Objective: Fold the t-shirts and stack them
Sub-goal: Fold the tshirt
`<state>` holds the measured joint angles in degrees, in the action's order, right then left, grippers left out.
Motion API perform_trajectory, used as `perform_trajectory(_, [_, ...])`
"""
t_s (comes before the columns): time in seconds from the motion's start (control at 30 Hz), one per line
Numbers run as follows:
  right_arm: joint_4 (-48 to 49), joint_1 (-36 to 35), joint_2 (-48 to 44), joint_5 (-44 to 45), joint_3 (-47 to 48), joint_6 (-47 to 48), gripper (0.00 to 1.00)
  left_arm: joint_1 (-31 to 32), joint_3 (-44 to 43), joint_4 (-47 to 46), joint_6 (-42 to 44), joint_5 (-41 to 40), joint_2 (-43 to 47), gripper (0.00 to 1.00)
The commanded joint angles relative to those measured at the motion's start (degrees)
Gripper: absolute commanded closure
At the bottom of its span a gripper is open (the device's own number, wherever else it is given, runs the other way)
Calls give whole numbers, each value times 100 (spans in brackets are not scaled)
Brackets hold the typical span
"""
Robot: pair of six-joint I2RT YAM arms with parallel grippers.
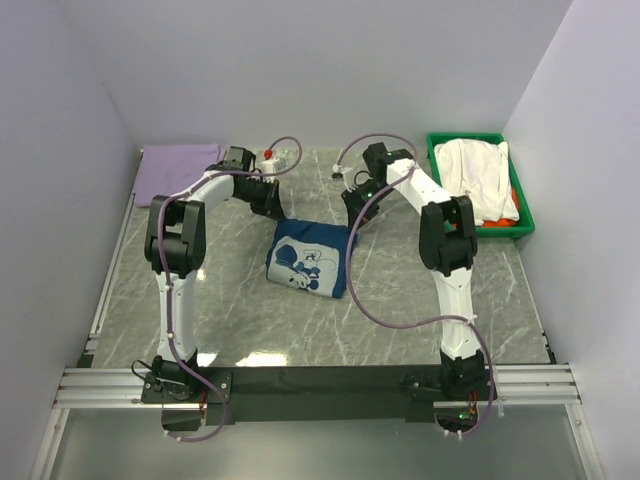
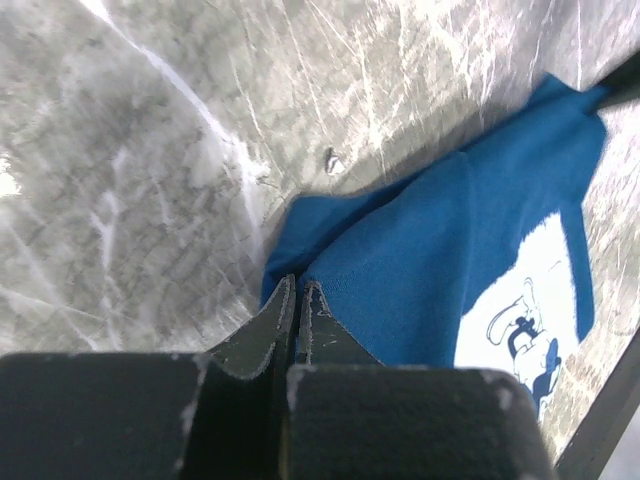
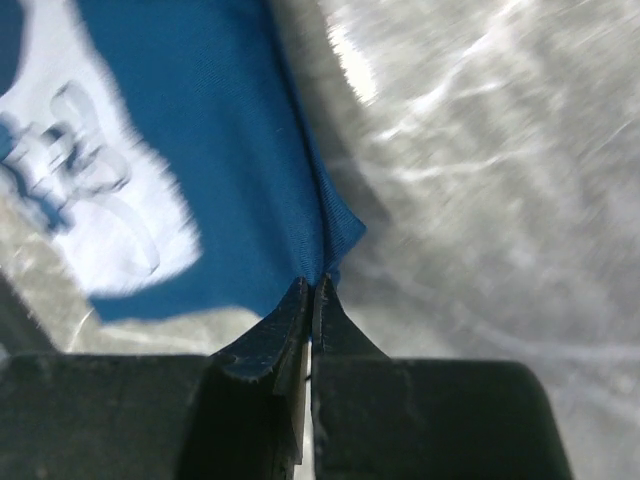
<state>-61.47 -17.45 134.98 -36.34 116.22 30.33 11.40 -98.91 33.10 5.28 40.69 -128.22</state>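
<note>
Grey marbled worktop [image 1: 230, 320] inside plain white walls. From the top camera, your navy t-shirt [image 1: 308, 258] sits dead centre, already down to a chunky rectangle with the white cartoon print facing up. The left fingers [image 1: 275, 208] are at its 11 o'clock corner and the right fingers [image 1: 352, 218] at its 1 o'clock corner. My guess is you've got both far corners so you can drag or flip the far edge evenly. The lavender tee [image 1: 175, 170] lies flat at 10 o'clock. The green bin [image 1: 524, 228] at 2 o'clock holds a crumpled white tee [image 1: 478, 175] with a bit of orange-red tee [image 1: 513, 209] poking out underneath.

In the left wrist view, the fingers [image 2: 288, 300] are squeezed together right on the cloth's edge, nipping a thin fold. It's soft matte knit, bunched and lifting off the stone.

In the right wrist view, it's the same deal. The fingers [image 3: 298, 305] are pinched tight on a pointed corner, with the seam running up from the tips. The print is off at 10 o'clock and a bit blurry.
</note>
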Motion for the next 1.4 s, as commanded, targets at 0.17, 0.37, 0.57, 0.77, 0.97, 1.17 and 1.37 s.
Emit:
perform_trajectory(0.17, [-163, 198, -614, 135, -592, 377, 100, -155, -233, -357, -220, -122, 52, 99])
perform_trajectory(0.37, [-216, 260, -174, 566, -417, 351, 100, -155, -392, -462, -360, -412, -132, 99])
perform_trajectory(0.57, [-128, 190, 54, 786, -145, 255, 100, -147, -435, -770, -484, -580, -299, 99])
perform_trajectory(0.77, [-225, 67, 292, 865, 313, 202, 100, -173, -252, -1323, -914, -386, -19, 68])
perform_trajectory(0.97, [-49, 49, 327, 1129, 445, 105, 100, -243, 329, -1658, -1240, -8, 852, 54])
perform_trajectory(1.17, [565, 49, 46, 1331, 128, 70, 100, -199, 802, -1534, -2257, 194, 913, 49])
perform_trajectory(1.37, [777, -13, 292, 1690, 892, -35, 89, -94, 1339, -1737, -2681, 10, 966, 52])
